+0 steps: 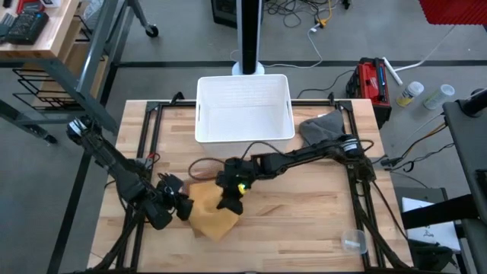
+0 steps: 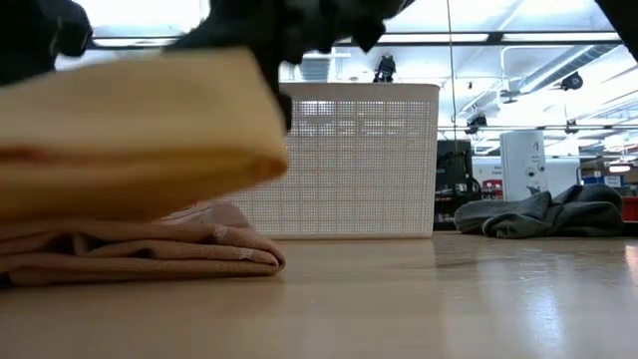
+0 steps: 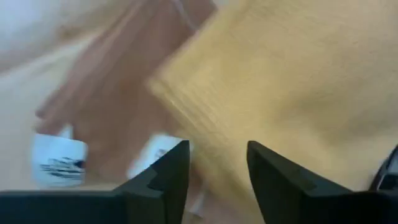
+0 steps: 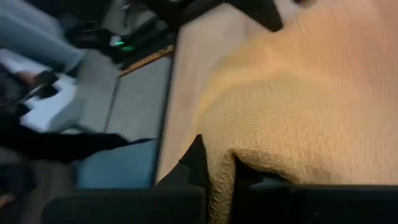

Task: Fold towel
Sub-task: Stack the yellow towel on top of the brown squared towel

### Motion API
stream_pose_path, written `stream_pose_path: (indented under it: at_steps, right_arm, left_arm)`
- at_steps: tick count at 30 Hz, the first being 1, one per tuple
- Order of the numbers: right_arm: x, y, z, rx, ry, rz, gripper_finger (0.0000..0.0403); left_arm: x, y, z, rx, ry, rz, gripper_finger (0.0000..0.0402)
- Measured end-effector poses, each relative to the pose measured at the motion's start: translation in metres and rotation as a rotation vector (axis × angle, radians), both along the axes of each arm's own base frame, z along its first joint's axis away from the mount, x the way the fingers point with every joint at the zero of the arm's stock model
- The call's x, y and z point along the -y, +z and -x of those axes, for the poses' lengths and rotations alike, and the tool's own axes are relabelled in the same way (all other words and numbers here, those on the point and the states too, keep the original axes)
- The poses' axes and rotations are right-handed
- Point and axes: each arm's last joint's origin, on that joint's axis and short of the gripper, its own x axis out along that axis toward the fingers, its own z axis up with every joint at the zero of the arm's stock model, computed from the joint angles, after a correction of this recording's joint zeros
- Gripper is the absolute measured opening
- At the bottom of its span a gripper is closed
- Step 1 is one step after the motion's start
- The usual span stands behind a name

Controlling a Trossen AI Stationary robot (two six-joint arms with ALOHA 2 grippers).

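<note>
Yellow towel (image 2: 130,130), frame left, hangs pinched in the right gripper (image 4: 217,171).
Left gripper (image 3: 214,168), jaws apart, seemingly holds nothing; a slipped pinch could undo the fold.

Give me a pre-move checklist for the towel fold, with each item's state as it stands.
1. Right gripper shut on the yellow towel: ok.
2. Left gripper open, clear of the cloth: ok.
3. Held edge lifted off the table: ok, seen in the low view.
4. Corners aligned: cannot tell.
5. White basket and grey cloth away from the fold area: ok.
</note>
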Motion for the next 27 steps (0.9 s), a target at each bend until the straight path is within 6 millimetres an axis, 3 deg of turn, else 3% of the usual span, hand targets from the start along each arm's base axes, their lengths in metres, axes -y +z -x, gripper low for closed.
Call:
stream_pose_path:
  at_steps: [9, 13, 17, 22, 27]
  right_arm:
    - [0.014, 0.073, 0.038, 0.002, 0.071, -0.019, 0.0008]
    - [0.016, 0.105, 0.059, 0.001, 0.062, -0.019, 0.0008]
    - [0.014, 0.127, 0.073, 0.032, 0.017, 0.001, 0.0008]
    - [0.003, 0.105, 0.079, -0.059, -0.006, 0.053, 0.0008]
    - [-0.004, 0.041, 0.096, -0.302, -0.026, 0.047, 0.0008]
  left_arm:
    - [-0.01, 0.057, 0.009, 0.009, -0.084, -0.075, 0.0178]
    - [-0.007, 0.071, 0.007, 0.061, -0.12, -0.131, 0.0172]
    - [-0.005, 0.069, 0.005, 0.058, -0.147, -0.194, 0.016]
    - [0.0, 0.058, 0.002, 0.032, -0.143, -0.235, 0.015]
    - [0.005, 0.042, -0.002, 0.002, -0.119, -0.245, 0.0141]
